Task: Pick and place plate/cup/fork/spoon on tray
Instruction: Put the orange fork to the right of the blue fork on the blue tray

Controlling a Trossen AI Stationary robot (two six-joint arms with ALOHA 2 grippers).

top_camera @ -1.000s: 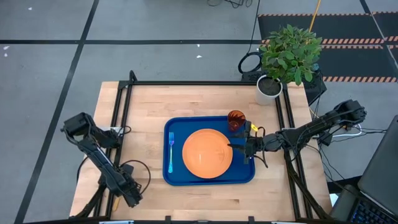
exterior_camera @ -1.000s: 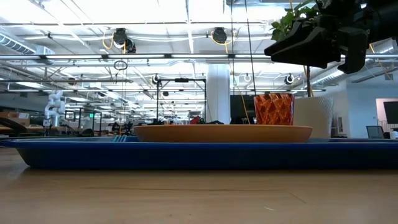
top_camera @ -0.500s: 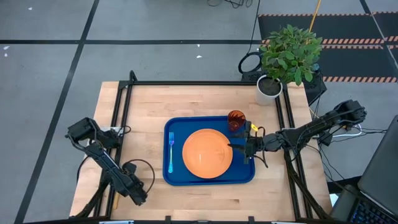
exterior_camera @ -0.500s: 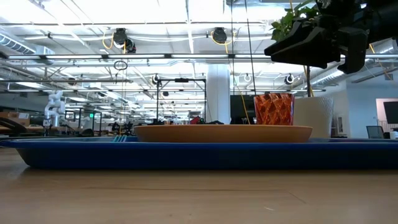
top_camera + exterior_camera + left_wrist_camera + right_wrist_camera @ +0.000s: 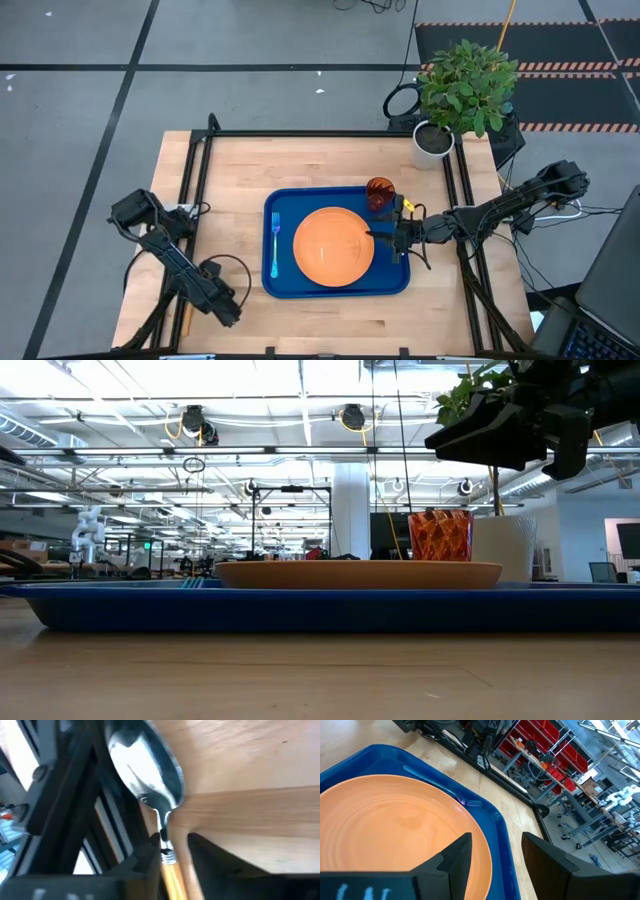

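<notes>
Table (image 5: 240, 160), spoon (image 5: 150, 770) between fingers (image 5: 145, 862)

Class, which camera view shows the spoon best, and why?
The left wrist view: the spoon fills it, silver bowl and orange handle clear, handle between the left gripper fingers. The high view shows only a sliver of handle by the table's edge; the low and right wrist views show none.

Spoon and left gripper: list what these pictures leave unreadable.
- Spoon: high view shows only a sliver of orange handle beside the left gripper; the arm covers the rest.
- Grip: left wrist view shows the handle between the fingers, but contact is unreadable.
- Low view: tray wall hides the fork except its tine tips.
</notes>
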